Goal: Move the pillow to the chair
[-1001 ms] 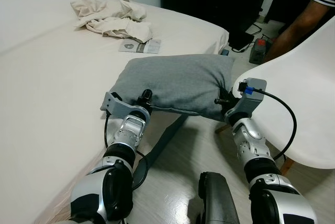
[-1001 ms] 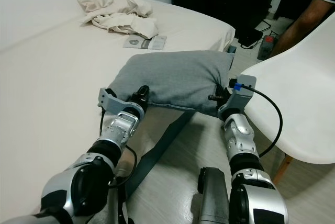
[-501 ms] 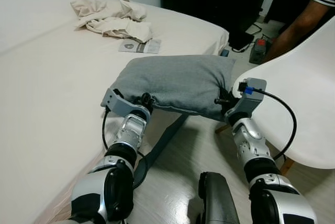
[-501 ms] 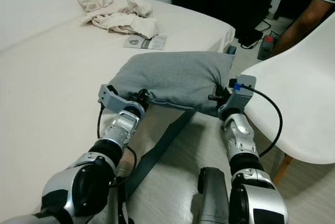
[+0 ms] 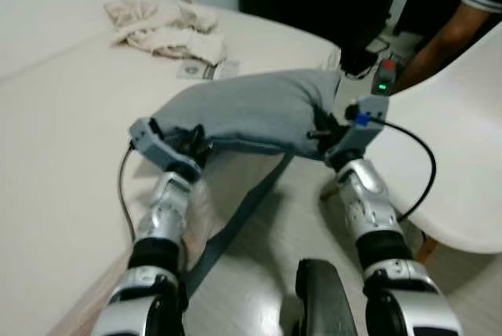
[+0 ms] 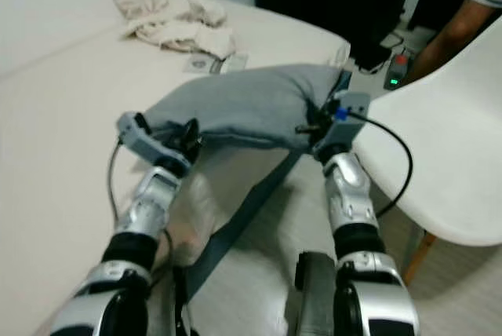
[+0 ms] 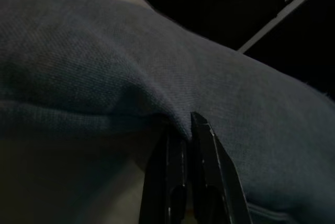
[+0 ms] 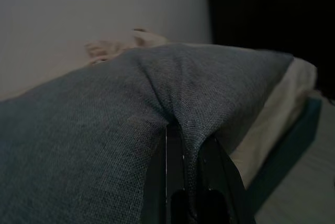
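Left gripper (image 7: pixel 183 130) clamped on a fold of the grey pillow (image 5: pixel 243 112) along its near edge; right gripper (image 8: pixel 186 130) pinched shut on fabric at the pillow's opposite near corner. Pillow slung between the two, lifted and sagging slightly in the middle, above the edge of the white bed (image 5: pixel 63 124), with the white chair (image 5: pixel 455 163) just to the right. Crumpled beige cloth (image 5: pixel 161 26) and a small booklet (image 5: pixel 205 71) lay farther back on the mattress, well apart from the load. A person's arm (image 5: pixel 447 38) reached in near the chair's far side.

Judged to be mid-carry, moving up and left, away from the seat. Best done by holding both pinches firm, since each grip took only a thin pleat of cloth that could slip under the pillow's weight. Worth moving both arms together, at equal height, to avoid stretching or tearing loose. Needed: enough lift to clear the chair's front rim, then lowering over the seat's middle before letting go. Care advised around the nearby arm.
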You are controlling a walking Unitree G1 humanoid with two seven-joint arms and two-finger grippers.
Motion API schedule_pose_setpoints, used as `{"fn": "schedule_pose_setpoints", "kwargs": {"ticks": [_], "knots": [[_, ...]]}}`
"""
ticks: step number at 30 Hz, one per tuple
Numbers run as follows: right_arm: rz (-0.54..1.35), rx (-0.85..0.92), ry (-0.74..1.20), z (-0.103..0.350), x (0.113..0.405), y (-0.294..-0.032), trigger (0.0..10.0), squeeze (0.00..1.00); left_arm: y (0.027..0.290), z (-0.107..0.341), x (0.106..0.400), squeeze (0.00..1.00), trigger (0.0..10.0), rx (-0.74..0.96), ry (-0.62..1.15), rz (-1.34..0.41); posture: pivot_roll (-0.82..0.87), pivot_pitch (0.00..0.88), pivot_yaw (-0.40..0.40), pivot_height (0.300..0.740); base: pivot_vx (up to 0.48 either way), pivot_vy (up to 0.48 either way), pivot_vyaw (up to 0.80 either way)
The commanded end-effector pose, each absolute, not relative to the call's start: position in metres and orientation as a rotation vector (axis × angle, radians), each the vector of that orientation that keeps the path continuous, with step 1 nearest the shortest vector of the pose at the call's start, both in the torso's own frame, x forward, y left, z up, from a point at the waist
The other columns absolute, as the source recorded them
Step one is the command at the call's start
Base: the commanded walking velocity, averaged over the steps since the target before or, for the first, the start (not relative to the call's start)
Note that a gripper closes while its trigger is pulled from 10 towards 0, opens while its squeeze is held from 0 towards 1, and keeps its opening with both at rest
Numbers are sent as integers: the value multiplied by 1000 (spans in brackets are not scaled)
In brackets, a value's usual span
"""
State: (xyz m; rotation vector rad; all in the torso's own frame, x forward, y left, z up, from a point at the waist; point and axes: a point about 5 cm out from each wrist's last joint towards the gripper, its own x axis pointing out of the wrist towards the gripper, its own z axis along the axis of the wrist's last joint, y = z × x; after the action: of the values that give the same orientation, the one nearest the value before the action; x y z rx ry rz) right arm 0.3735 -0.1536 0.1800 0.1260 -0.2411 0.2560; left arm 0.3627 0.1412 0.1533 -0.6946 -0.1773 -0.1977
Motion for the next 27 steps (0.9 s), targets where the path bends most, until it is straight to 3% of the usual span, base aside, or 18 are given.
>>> {"fn": "schedule_pose_setpoints", "kwargs": {"ticks": [1,2,3,4,5,6,11,22,27], "knots": [[343,81,-252,184,371,-133,0,0,136,166,359,0,0,-558,-213,-257,-50,104,-6,565,0,0,0],[343,81,-252,184,371,-133,0,0,136,166,359,0,0,-558,-213,-257,-50,104,-6,565,0,0,0],[340,67,-261,185,371,-131,1294,0,137,168,356,0,0,-513,-226,-250,-47,103,-9,565,0,0,0],[330,37,-265,186,370,-129,10000,0,137,170,352,0,3961,-495,-229,-243,-47,100,-11,565,0,0,0],[327,27,-263,186,370,-129,10000,0,137,171,350,0,3961,-499,-222,-241,-47,100,-11,565,0,0,0],[332,8,-262,185,369,-128,10000,0,137,170,349,0,10000,-483,-215,-234,-48,97,-13,565,0,0,0],[378,-116,-242,176,364,-121,10000,0,138,166,347,0,10000,-373,-191,-190,-51,89,-14,565,0,0,0],[320,-79,-199,164,360,-133,10000,0,139,174,338,0,10000,-291,-267,-156,-43,80,-12,565,0,0,0],[310,-79,-185,159,358,-135,10000,0,132,174,336,0,10000,-255,-273,-178,-47,70,-8,590,0,0,0]]}}
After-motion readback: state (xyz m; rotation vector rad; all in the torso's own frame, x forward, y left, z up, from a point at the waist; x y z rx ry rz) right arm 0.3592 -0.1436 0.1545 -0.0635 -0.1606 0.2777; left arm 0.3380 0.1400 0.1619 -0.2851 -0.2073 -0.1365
